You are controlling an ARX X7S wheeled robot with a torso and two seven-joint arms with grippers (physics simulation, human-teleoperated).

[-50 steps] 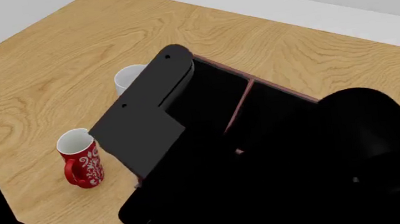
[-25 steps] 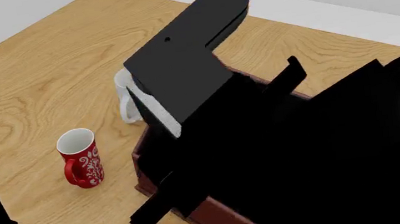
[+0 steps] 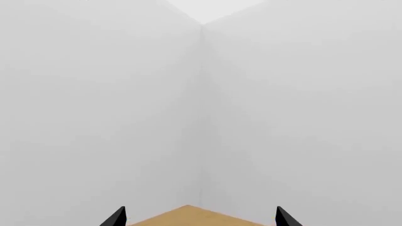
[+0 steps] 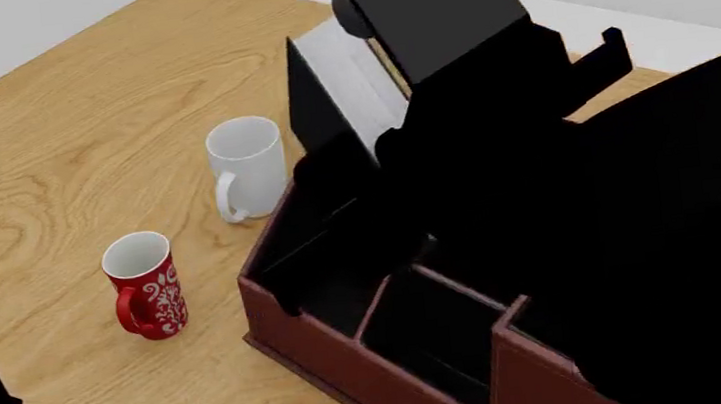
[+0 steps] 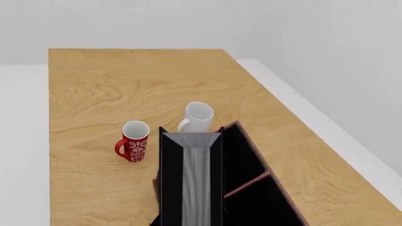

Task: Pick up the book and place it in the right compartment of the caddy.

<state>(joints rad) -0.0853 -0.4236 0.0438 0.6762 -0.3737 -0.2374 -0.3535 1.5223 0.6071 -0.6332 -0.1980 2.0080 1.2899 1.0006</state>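
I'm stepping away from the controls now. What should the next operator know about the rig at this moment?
Right gripper: shut on the book, held up in the air over the caddy.
Left gripper: open, empty, off to the side, aimed at the wall.
Red mug and white mug stand on the table beside the caddy.
Done: book picked up.
Left: carry it over the right compartment, lower it in, release.

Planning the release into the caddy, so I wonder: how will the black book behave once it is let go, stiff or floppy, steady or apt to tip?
The book looks thick with flat, straight covers, so probably stiff. Carried high above the caddy, it would likely topple if dropped early. Its plain covers may be somewhat slippery.
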